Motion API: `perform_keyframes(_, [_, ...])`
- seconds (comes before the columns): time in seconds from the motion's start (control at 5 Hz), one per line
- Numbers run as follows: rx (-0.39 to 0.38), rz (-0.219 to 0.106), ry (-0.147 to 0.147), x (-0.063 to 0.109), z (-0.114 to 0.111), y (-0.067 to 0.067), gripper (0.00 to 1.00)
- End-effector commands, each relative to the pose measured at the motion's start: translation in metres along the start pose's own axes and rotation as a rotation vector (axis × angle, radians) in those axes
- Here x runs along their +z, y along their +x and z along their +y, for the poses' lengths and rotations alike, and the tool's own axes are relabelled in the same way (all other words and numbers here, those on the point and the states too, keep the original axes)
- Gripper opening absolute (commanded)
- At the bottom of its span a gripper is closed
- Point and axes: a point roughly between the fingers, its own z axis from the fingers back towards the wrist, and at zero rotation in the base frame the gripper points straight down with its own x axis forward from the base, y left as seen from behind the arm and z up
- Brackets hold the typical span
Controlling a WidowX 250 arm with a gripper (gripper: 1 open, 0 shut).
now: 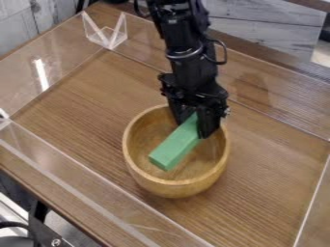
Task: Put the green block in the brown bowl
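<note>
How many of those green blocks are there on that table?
1. The green block slants down into the brown bowl, its upper end pinched by the robot's hand. No other shows, though the arm could be hiding something small behind it.

The brown bowl fills the middle of the desk, its thick rim a raised ring to any low sideways pass. Inside, the green block slants from the floor up to the gripper clamped on its upper end, taking most of the bowl's width. A clear wall fences the near-left edge. Open wood lies right of the bowl.
</note>
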Motion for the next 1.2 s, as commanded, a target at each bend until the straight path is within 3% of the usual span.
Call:
perform_keyframes(0.0, [-0.010,-0.058,0.010,0.0143,0.0006,0.0144,0.00])
perform_keyframes(1.0, [0.013,-0.058,-0.008,0.0155,0.0070,0.0156,0.00])
